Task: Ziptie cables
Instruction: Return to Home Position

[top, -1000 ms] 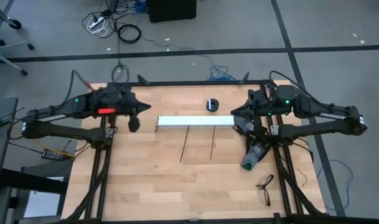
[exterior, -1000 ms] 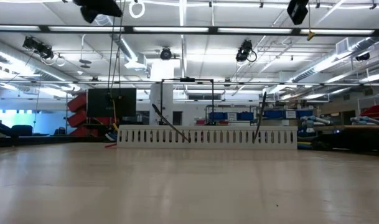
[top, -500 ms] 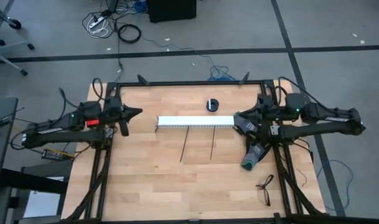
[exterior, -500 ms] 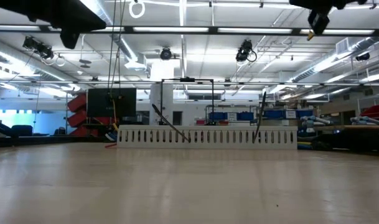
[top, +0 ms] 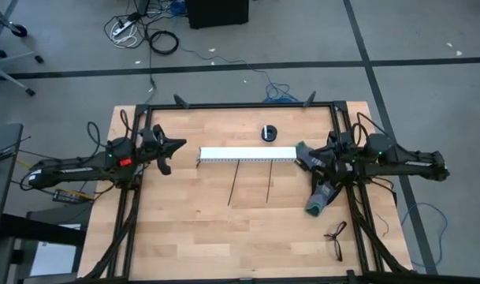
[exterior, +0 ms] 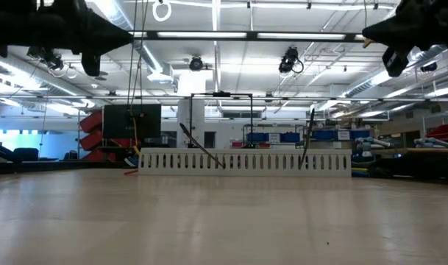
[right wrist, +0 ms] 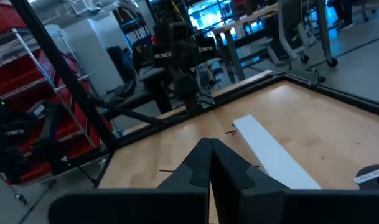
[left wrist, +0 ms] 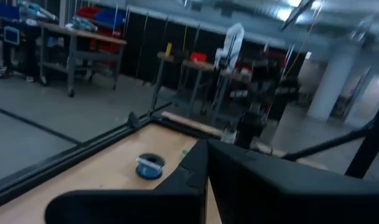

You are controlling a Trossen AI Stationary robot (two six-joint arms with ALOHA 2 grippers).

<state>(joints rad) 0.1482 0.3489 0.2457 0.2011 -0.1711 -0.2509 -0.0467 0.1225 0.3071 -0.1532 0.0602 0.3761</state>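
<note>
Two thin black zipties (top: 233, 183) (top: 271, 181) run from the white slotted channel (top: 247, 154) toward the table's near edge. In the low view they rise slanting from the channel (exterior: 198, 147) (exterior: 309, 136). Of the coloured cables I see only a red end (exterior: 130, 172) at the channel's left end. My left gripper (top: 176, 146) hangs shut off the channel's left end. My right gripper (top: 301, 154) hangs shut off its right end. Both wrist views show fingers closed to a point (left wrist: 205, 152) (right wrist: 210, 149), touching nothing.
A small black-and-blue round spool (top: 269, 132) sits just behind the channel. A dark pair of pliers or glasses (top: 335, 237) lies near the table's near right corner. Bare wood (top: 224, 237) stretches in front of the zipties. A black frame (top: 240, 105) rims the table.
Both arms have come down from high above the table and folded back toward their own sides, the left toward the left edge, the right toward the right edge. Their grippers now hang lower, off the channel's ends. Channel and zipties have stayed put.
</note>
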